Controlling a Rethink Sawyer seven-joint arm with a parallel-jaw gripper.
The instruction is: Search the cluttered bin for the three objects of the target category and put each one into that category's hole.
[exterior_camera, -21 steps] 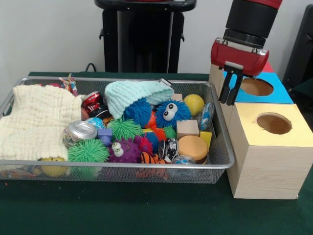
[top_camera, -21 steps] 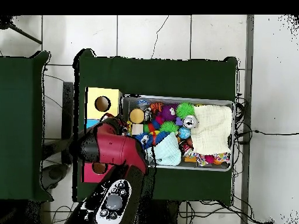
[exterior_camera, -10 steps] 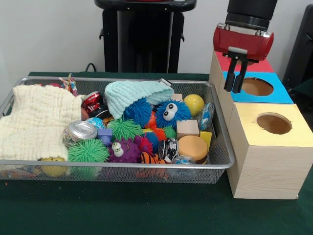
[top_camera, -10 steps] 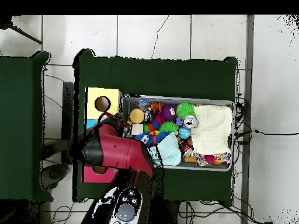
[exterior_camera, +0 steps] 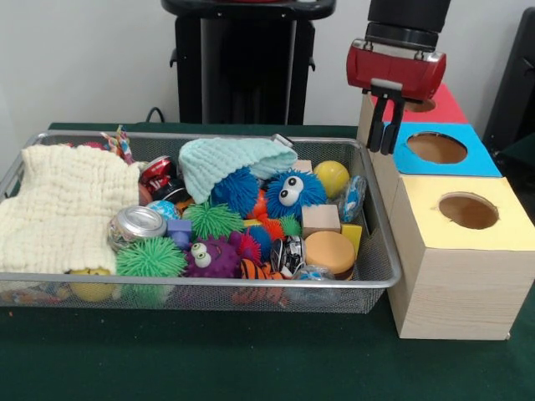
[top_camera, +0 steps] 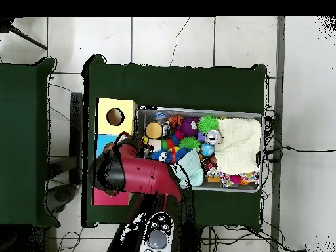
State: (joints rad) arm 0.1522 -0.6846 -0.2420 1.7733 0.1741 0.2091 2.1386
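My gripper (exterior_camera: 383, 150) hangs in the air above the gap between the wire bin (exterior_camera: 209, 284) and the blue-topped box (exterior_camera: 439, 149). Its fingers are close together and hold nothing. The bin is packed with toys: a blue furry ball with eyes (exterior_camera: 294, 192), a purple one (exterior_camera: 209, 257), green spiky balls (exterior_camera: 150, 257), a crushed can (exterior_camera: 138, 224), a yellow ball (exterior_camera: 332, 177) and a wooden block (exterior_camera: 321, 219). In the overhead view the red arm (top_camera: 134, 174) covers the gripper.
Three wooden boxes with holes stand in a row beside the bin: yellow top (exterior_camera: 468, 210), blue top, red top (exterior_camera: 435, 107). A cream cloth (exterior_camera: 63, 205) and a mint knit hat (exterior_camera: 230, 160) cover part of the bin's contents.
The gripper has risen from beside the blue box and shifted left toward the bin. Nothing in the bin has moved.
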